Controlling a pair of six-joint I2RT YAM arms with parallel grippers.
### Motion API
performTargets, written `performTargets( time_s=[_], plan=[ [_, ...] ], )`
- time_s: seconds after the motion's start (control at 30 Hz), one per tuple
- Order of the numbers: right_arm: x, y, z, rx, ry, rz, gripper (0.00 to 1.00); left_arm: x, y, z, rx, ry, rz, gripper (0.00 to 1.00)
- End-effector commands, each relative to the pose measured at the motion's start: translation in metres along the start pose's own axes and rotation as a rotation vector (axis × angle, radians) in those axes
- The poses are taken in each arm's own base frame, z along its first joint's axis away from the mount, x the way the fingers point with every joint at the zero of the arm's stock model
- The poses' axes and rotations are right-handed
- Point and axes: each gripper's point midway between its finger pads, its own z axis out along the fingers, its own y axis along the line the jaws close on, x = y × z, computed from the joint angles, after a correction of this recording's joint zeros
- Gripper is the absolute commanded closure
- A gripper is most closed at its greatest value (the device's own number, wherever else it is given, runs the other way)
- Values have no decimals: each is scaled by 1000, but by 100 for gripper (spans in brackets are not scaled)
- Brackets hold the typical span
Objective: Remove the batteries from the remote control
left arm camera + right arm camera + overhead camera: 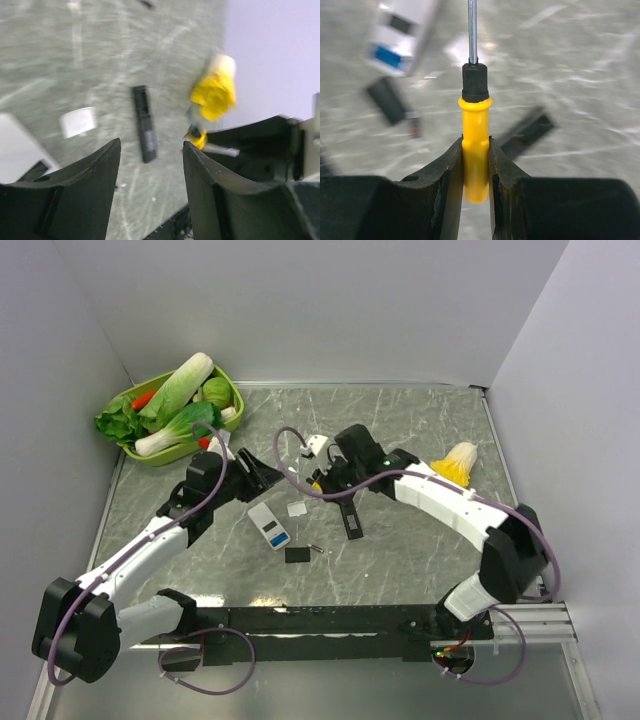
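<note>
1. The left jaws are held apart, with nothing between them, at centre-left of the overhead view.
2. The right jaws are clamped on the yellow handle of a screwdriver (475, 165), whose shaft is pointed up the wrist frame.
3. A blue patch (277, 537) is seen on the white remote (265, 519) at the centre of the desk (420, 560).
4. A slim cell (316, 549) is laid on the desk just right of a black cover plate (296, 554); its colour cannot be told.
5. A black remote (352, 521) is laid right of centre, with a white cover plate (297, 508) between the two remotes.
6. A green basket (236, 397) of vegetables is set at upper left.
</note>
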Motion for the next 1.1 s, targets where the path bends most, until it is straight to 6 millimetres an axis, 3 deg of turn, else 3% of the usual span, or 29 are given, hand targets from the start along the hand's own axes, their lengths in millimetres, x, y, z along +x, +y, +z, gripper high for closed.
performTargets(
  time_s=[0.0,0.13,0.4,0.53,0.7,0.8,0.93,1.07],
  plan=[
    [-34,50,-32,-202,-190,124,100,11,-51,-14,279,68,97,42],
    [-37,78,-39,-323,-254,159,100,17,-59,-16,357,86,96,42],
    [-41,91,-34,-409,-267,213,100,26,-70,-20,456,115,108,43],
    [-41,88,-28,-401,-247,232,100,32,-72,-17,477,138,115,44],
    [-46,80,-29,-351,-277,289,100,35,-61,-8,431,143,93,44],
    [-53,69,-38,-296,-338,320,100,34,-54,-9,413,112,76,40],
    [-43,42,-41,-145,-347,407,100,32,-58,-16,442,91,71,38],
    [-40,38,-42,-148,-358,445,100,32,-64,-18,483,91,82,36]
  ],
)
